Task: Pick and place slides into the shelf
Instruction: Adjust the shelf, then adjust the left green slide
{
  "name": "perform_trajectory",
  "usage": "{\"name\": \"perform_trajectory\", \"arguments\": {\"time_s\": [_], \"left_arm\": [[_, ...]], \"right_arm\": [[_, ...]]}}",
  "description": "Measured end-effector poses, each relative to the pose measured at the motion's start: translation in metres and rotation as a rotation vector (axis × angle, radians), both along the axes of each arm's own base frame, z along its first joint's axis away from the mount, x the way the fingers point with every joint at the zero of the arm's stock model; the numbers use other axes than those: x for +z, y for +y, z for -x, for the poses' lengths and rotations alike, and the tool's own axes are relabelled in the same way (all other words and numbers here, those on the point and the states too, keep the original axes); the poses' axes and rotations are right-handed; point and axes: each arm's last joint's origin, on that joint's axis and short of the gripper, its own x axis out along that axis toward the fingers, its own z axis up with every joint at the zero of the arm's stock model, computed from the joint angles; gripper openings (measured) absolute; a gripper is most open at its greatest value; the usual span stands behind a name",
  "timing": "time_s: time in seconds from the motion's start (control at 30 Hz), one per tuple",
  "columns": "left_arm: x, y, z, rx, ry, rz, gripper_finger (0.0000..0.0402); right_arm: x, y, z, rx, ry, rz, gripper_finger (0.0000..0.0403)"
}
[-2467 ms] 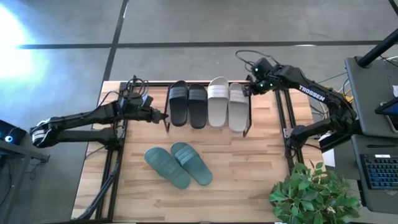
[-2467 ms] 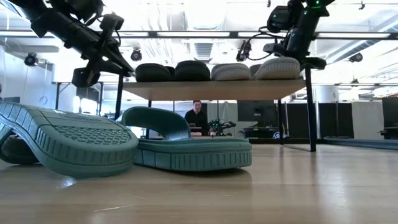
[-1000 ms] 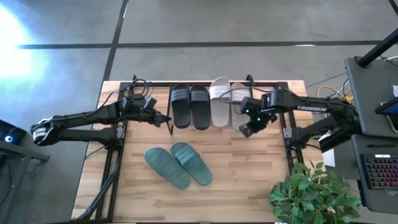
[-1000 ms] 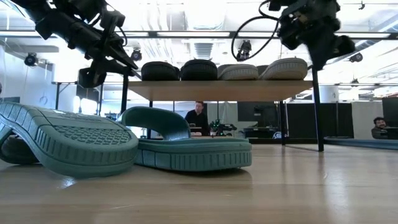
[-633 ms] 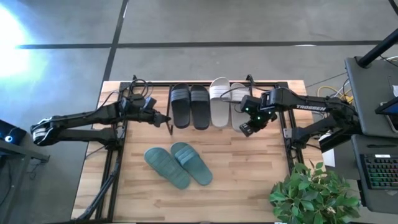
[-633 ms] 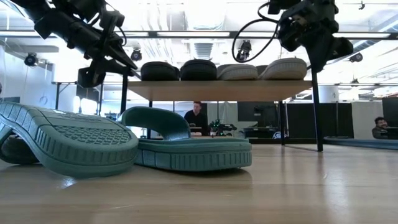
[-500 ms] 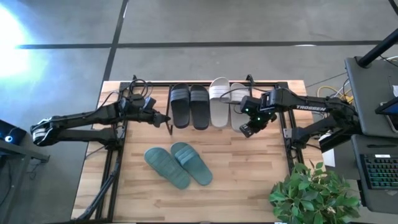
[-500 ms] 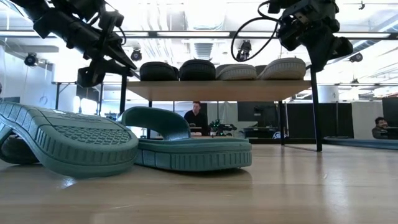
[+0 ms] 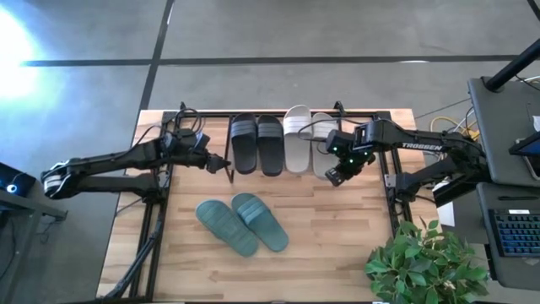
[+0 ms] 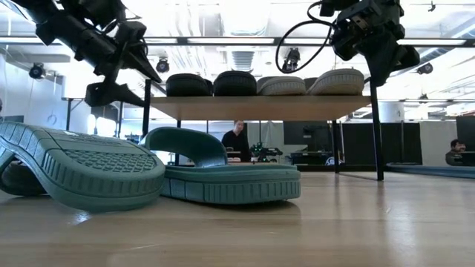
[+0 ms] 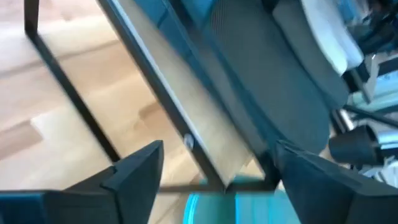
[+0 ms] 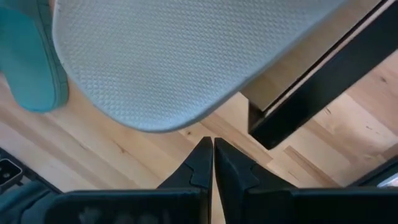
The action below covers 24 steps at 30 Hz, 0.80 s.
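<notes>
The shelf (image 10: 260, 107) stands at the table's far middle. A black pair of slides (image 9: 256, 143) and a white pair (image 9: 308, 139) lie on its board, heels toward the near edge. The teal pair (image 9: 242, 223) lies on the table in front, one slide tipped against the other. My left gripper (image 9: 223, 164) is open at the shelf's near left corner. In its wrist view its fingers stand on either side of the black frame corner (image 11: 217, 180), with gaps on both sides. My right gripper (image 9: 334, 177) is shut beside the right white slide's heel (image 12: 186, 74). My right gripper's shut fingertips (image 12: 205, 152) point down at the table beside the right white slide's heel (image 12: 205, 121), which overhangs the shelf's near right corner. A thin strip of table shows between tip and heel, and I cannot tell whether they touch.
A potted plant (image 9: 426, 257) stands at the near right corner. Black table frame rails run down both sides (image 9: 152, 228) (image 9: 390, 211). A desk with a keyboard (image 9: 515, 228) is beyond the right edge. Bare wood lies right of the teal pair (image 9: 337, 245). A person (image 10: 236, 139) sits in the room behind.
My left gripper has opened at the shelf's near left corner; its fingers, close together around the frame before, now stand wide apart. It has stayed where it was.
</notes>
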Motion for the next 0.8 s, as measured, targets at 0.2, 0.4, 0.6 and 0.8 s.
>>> {"name": "perform_trajectory", "arguments": {"time_s": [0.2, 0.4, 0.6, 0.8], "left_arm": [[0.012, -0.006, 0.013, -0.041, -0.068, -0.024, 0.0318], [0.025, -0.017, 0.036, -0.098, -0.166, -0.028, 0.0321], [0.025, -0.034, 0.050, -0.266, -0.169, 0.110, 0.0300], [0.023, -0.048, 0.051, -0.322, -0.140, 0.107, 0.0232]], "right_arm": [[0.002, 0.001, 0.002, 0.002, 0.005, -0.001, 0.0009], [0.017, 0.006, 0.007, 0.024, -0.063, 0.006, 0.0009], [0.031, 0.027, -0.003, 0.169, -0.242, -0.100, 0.0009], [0.027, 0.050, -0.032, 0.273, -0.384, -0.114, 0.0009]]}}
